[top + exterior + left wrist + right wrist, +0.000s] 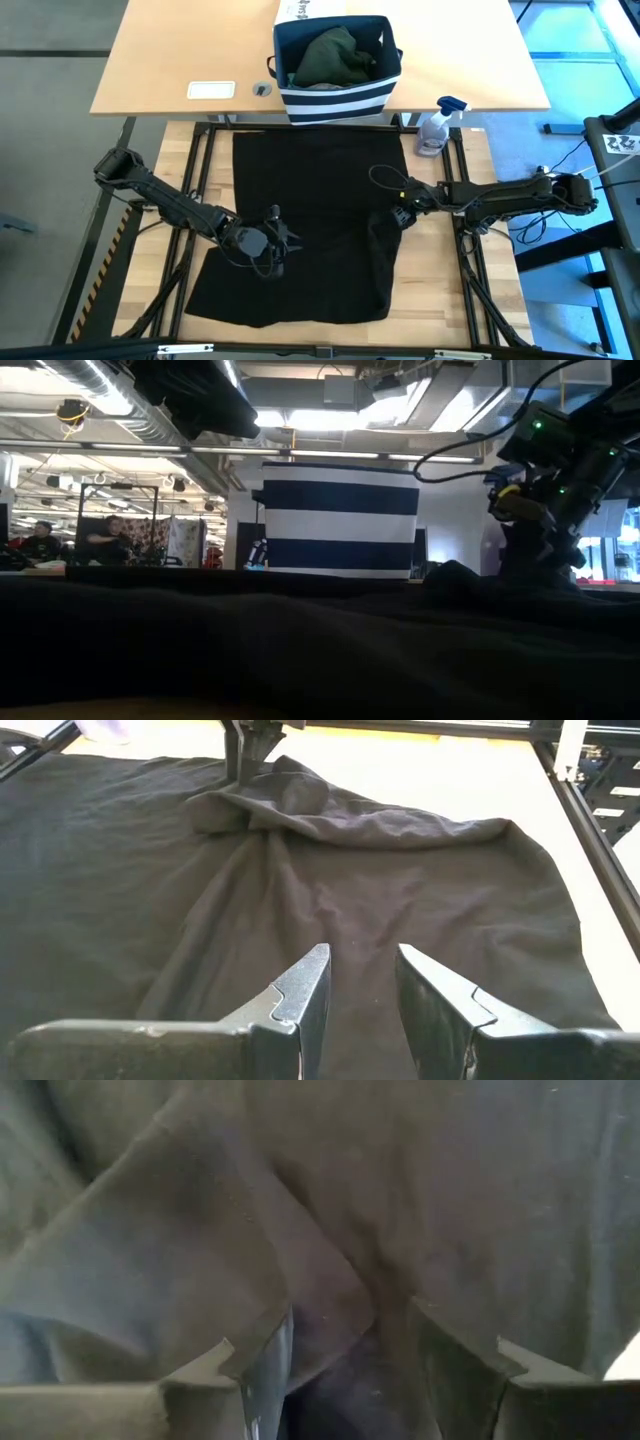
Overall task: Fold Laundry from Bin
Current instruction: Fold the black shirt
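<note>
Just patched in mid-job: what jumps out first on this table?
A big black garment lies spread across the middle of the table, bunched into a fold on its right side. Both hands are over it: the right hand at the bunched fold, the left hand over the flat cloth, fingers apart. Behind it sits the striped bin with dark green laundry inside.

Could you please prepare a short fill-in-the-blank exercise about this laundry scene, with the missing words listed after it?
1. The large cloth garment spread flat on the table is ____ in colour.
2. The boxy navy fabric bin with white stripes holds a dark ____ garment.
3. A fold of the spread garment lies between the open fingers of the ____ gripper.
4. The left gripper holds ____.

Missing words: black; green; right; nothing
</note>
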`<action>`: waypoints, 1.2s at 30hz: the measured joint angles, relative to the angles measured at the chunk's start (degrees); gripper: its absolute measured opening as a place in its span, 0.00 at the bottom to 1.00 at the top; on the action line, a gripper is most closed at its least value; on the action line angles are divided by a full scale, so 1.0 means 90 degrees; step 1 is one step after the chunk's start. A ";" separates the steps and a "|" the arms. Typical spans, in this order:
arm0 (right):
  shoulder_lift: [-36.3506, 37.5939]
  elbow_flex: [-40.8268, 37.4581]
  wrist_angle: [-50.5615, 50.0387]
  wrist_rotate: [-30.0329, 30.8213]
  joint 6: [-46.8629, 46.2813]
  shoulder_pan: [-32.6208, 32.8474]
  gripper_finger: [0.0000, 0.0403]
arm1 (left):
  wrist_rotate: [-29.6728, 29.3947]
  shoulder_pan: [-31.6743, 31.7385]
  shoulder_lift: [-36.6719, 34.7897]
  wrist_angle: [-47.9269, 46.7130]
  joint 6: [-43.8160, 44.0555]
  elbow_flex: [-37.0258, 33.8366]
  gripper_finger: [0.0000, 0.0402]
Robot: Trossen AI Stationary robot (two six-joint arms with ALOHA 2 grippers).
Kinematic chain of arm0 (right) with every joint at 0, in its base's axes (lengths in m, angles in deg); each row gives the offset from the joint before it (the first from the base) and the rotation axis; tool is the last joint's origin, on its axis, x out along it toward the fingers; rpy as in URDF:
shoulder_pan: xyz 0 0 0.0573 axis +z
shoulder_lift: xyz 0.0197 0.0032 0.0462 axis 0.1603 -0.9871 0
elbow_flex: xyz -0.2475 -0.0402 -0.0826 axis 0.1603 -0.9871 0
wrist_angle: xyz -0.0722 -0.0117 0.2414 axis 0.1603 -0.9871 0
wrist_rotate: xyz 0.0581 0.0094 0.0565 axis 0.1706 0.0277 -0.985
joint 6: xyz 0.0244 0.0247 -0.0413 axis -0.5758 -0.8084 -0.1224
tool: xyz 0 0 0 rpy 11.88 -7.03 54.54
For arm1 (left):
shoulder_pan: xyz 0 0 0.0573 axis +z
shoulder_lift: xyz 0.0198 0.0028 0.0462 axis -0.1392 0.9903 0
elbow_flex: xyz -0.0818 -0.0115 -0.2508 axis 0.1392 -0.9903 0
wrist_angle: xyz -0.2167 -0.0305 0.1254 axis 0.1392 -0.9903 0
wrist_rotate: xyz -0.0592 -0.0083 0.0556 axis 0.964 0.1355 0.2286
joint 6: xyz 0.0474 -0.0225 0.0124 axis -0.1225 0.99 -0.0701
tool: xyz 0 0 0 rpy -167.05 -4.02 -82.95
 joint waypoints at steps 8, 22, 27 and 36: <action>-0.0073 0.0003 0.0267 -0.0349 0.0172 0.0010 0.43 | -0.0001 0.0000 -0.0001 0.0035 0.0001 0.0000 0.27; 0.0077 0.0125 0.0574 -0.0508 0.0619 0.0010 0.02 | -0.0001 0.0000 -0.0001 0.0063 0.0003 0.0000 0.27; 0.0467 0.0450 0.0580 -0.0539 0.0646 0.0015 0.01 | -0.0001 0.0000 -0.0001 0.0070 0.0002 0.0000 0.27; 0.0860 0.1336 0.1092 -0.0775 0.0832 0.0646 0.00 | 0.0002 0.0170 -0.0001 0.0527 -0.0260 0.0000 0.27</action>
